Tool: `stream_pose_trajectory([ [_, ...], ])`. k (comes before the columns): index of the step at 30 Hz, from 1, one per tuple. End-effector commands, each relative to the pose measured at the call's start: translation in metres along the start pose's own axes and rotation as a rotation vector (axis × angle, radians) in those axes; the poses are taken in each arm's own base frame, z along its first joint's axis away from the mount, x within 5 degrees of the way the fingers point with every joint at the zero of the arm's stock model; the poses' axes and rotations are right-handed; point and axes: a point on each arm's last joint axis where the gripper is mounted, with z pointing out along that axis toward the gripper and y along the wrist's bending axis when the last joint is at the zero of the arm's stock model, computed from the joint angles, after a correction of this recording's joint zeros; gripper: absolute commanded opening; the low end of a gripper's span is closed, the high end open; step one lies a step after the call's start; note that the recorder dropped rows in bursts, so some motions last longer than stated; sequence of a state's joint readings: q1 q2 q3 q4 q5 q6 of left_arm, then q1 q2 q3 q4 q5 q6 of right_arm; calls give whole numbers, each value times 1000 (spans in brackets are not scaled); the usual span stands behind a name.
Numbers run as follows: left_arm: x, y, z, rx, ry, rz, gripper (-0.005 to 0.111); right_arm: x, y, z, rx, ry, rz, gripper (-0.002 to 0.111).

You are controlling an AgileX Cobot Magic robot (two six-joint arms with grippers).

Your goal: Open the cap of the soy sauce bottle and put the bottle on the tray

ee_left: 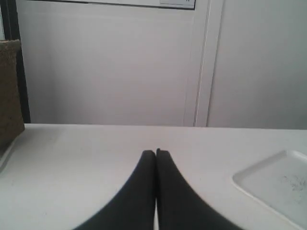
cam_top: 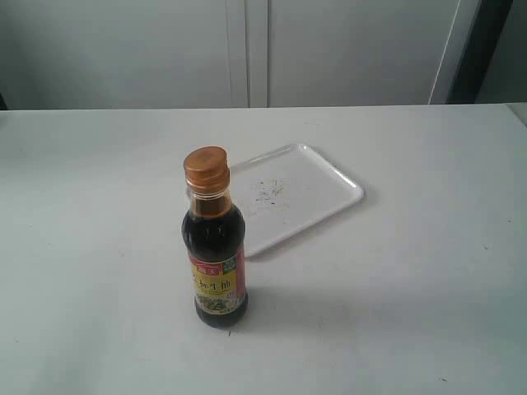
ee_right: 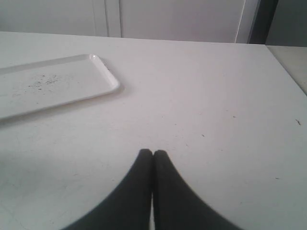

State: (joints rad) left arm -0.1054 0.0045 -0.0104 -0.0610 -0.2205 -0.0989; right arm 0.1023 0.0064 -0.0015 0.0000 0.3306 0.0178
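Note:
The soy sauce bottle (cam_top: 216, 255) stands upright on the white table, dark liquid inside and a red, yellow and green label low on its body. Its copper-orange cap (cam_top: 206, 169) sits closed on the neck. Just behind and to the right of it lies the white tray (cam_top: 317, 191), holding only a few dark specks; it also shows in the left wrist view (ee_left: 276, 187) and the right wrist view (ee_right: 72, 81). My left gripper (ee_left: 155, 152) is shut, holding nothing. My right gripper (ee_right: 152, 153) is shut too, holding nothing. Neither gripper appears in the exterior view, and neither wrist view shows the bottle.
A brown block-like object (ee_left: 9, 91) stands at the table's edge in the left wrist view. White cabinet doors (cam_top: 247, 49) run behind the table. The table's corner and side edge (ee_right: 283, 62) show in the right wrist view.

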Motion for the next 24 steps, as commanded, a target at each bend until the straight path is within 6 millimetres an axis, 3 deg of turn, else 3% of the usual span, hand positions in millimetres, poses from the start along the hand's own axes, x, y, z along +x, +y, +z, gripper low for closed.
stream_pose_trajectory([
  [1, -29, -2, 1, 0, -84, -7, 0, -1, 0, 0, 4, -14, 6, 0],
  [11, -70, -7, 38, 14, -58, 63, 0, -1, 0, 0, 4, -14, 6, 0],
  [24, -83, -31, 110, 272, -11, 121, 0, -1, 0, 0, 4, -14, 6, 0],
])
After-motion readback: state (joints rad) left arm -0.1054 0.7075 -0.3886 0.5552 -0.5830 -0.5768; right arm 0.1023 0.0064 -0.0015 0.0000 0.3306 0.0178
